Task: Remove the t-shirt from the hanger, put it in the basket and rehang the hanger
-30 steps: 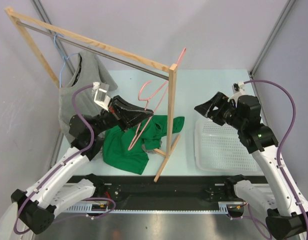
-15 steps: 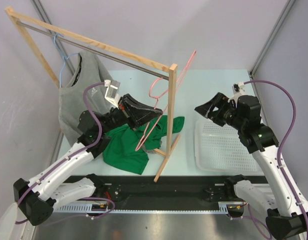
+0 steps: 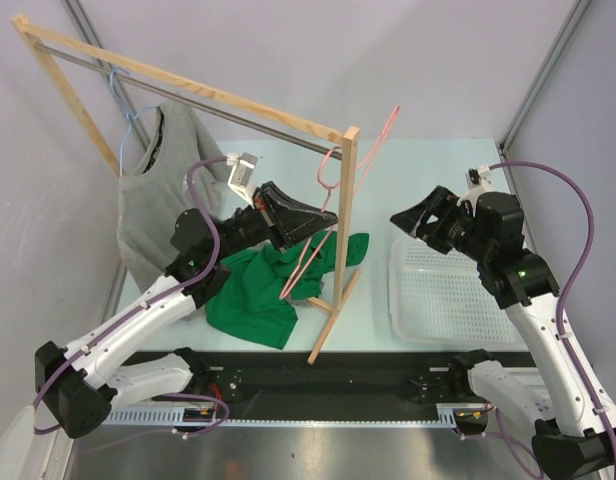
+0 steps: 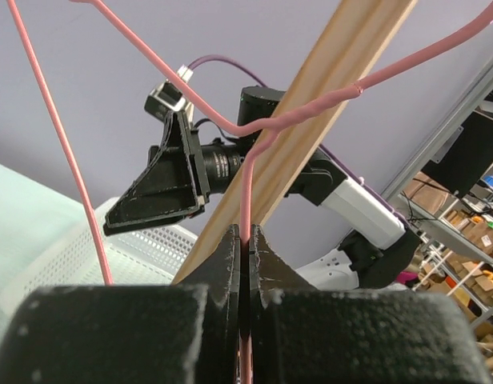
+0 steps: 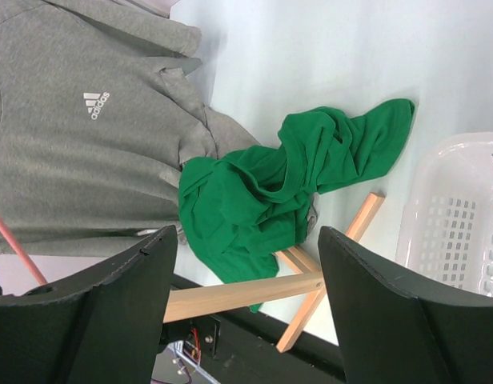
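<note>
**Two shirts in view, one hanger now bare**

One second of change, all of it on the left side. The left pincer (image 3: 326,214) has carried the pink hanger (image 4: 245,188) a little to the right. A second ago it sat a little further left. Now its hook is level with the top of the right post of the wooden rack (image 3: 343,230). In the left wrist view the jaws are closed tight on the hanger's wire, with the post crossing just behind it.

No cloth hangs from the pink wire. The green t-shirt (image 3: 253,295) lies crumpled on the table (image 3: 418,170), at the near left of the rack's foot and partly against it. It has not shifted while the hanger moved.

The right pincer (image 3: 403,220) is unchanged over the second: jaws wide apart, holding nothing, poised above the far left corner of the white basket (image 3: 448,300).

At the far left a grey t-shirt (image 3: 153,200) hangs on a blue hanger (image 3: 123,130) from the rack's rail, untouched.

Reading: for the green shirt the separation looks done, as garment and hanger are well apart. The move along the rail suggests the hanger is being put back, though hook and rail are not yet engaged. Risk: the hook may catch the post. Whether the grey shirt also counts for the task, I cannot tell.
</note>
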### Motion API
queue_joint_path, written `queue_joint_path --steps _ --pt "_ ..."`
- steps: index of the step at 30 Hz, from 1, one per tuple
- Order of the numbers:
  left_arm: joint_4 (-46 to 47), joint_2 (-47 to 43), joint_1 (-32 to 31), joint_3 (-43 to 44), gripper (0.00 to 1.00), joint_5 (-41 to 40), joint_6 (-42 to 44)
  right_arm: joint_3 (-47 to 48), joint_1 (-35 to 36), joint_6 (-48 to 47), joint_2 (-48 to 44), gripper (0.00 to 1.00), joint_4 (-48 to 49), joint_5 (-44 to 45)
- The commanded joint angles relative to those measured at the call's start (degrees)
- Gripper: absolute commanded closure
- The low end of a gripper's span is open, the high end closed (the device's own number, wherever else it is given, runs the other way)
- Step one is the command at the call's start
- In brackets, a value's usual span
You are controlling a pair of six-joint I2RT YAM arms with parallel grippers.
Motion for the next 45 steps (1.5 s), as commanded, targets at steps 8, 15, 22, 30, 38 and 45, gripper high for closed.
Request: queue_joint_path --steps 8,15,22,30,38,45 --pt "-7.7 -2.6 -1.1 2.5 0.85 -3.4 3.4 2.0 -0.2 -0.8 -1.2 0.24 0.3 0.5" --pt "-13.7 -6.1 -1.1 2.7 0.53 -4.6 7.0 1.4 -0.2 -1.0 -1.9 0.24 0.2 0.7" --pt "-23.8 -12.2 -0.8 4.7 0.0 -8.1 13.2 -0.3 -0.2 -1.1 -2.4 0.24 0.2 0.7" --pt "-39.1 -19.8 -0.3 9.4 0.0 -20.0 18.0 -5.5 0.1 -1.3 -1.7 0.22 2.8 2.5" --pt "-44.8 -35.5 -0.3 3.1 0.05 -43.7 17.1 -8.3 7.8 -6.3 7.8 0.09 14.6 3.7" --pt "-51.6 -40.4 -0.3 3.5 0.06 -47.2 20.5 -6.1 13.3 -12.1 26.1 0.0 27.9 -0.4"
